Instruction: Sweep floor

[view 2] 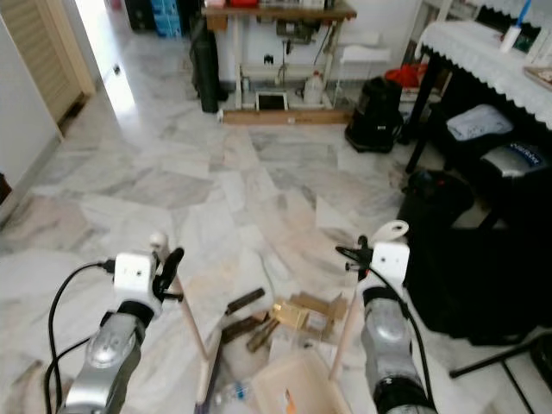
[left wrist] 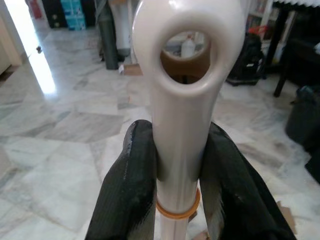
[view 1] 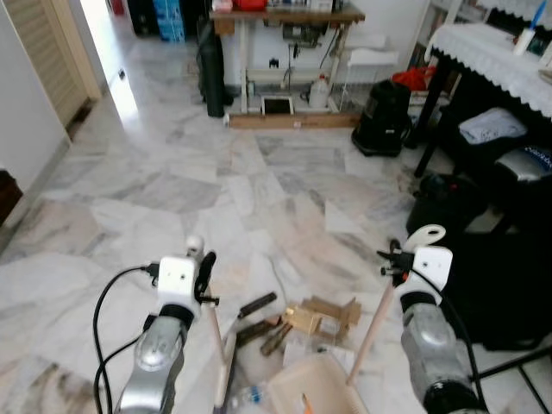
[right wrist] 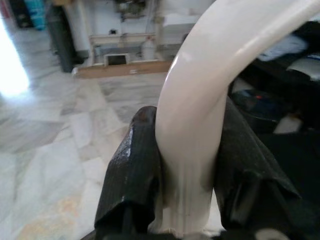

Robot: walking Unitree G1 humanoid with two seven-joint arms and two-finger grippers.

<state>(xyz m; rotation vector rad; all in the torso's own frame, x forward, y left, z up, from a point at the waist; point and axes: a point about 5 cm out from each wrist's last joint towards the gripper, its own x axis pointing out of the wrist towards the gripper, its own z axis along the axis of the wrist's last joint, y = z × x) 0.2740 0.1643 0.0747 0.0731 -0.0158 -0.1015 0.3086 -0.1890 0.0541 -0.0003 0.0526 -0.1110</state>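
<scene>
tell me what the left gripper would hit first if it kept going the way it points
Beyond the broom handle clamped in the left gripper, probably open marble floor, then the desk; depth is uncertain.

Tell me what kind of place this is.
Likely a lived-in home's room: marble floor, a sewing-machine table against the wall, and a lace-covered table.

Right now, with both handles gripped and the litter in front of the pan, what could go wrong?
The left gripper clamps the broom handle near its top, so the stroke may wobble. Cardboard scraps may slide past the dustpan. The right gripper holds the dustpan handle beside black furniture; it could bump.
</scene>
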